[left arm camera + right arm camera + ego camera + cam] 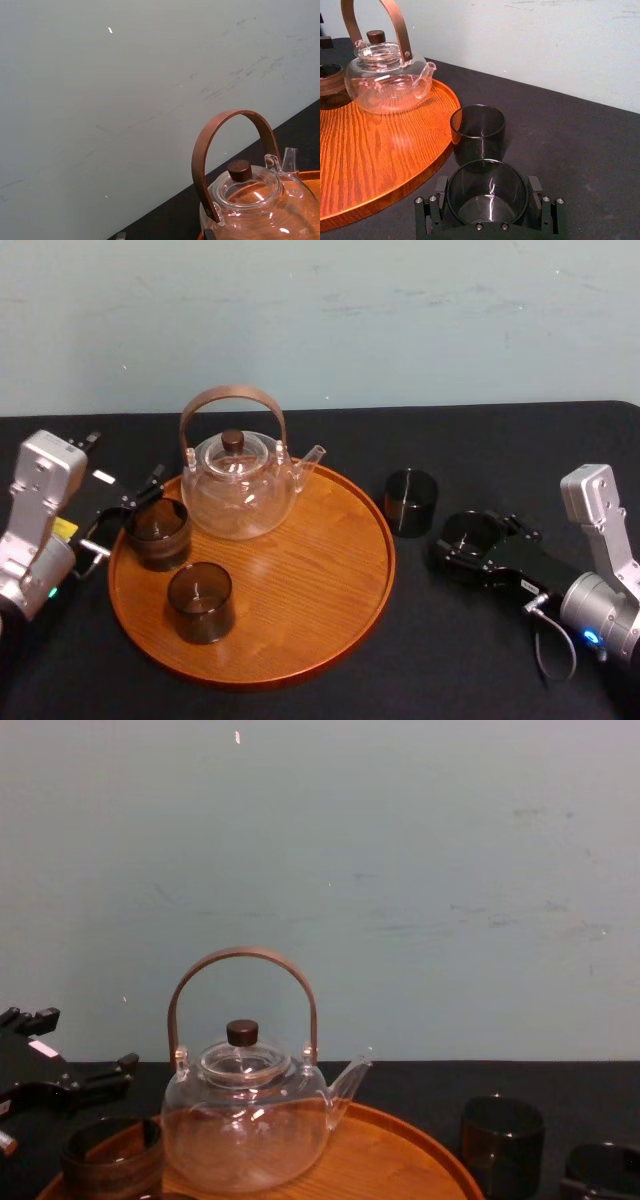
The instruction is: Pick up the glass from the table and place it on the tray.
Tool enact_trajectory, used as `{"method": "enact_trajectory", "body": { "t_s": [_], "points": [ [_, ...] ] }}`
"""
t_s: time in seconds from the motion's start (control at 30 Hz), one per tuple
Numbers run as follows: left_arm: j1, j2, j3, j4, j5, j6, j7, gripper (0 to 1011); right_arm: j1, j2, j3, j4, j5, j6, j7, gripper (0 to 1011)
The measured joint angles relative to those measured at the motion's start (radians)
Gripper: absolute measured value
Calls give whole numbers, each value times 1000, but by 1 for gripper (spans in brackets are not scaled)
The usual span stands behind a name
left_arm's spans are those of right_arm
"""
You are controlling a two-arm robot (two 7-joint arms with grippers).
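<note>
I have the smoky glass on the bench, right of the tray, between the fingers of my open right pincer, my left pincer waiting open, and next I am needing a grip on it and a lift clear of the neighbouring glass.

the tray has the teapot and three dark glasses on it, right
No: the head view shows two dark glasses on the tray, not three: the left glass by the left end effector and the front glass. The teapot is there too. The right end effector is open around a third glass, off the tray.
</note>
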Motion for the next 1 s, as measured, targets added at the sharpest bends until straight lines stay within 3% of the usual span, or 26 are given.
{"method": "enact_trajectory", "body": {
  "t_s": [0.37,0.57,1.0],
  "points": [
    [0,0,0,0,0,0,0,1002,5,-4,-1,6,2,2,1,998],
    [0,0,0,0,0,0,0,1001,3,-4,-1,4,2,2,0,906],
    [0,0,0,0,0,0,0,1001,2,-3,-1,2,3,2,0,905]
  ]
}}
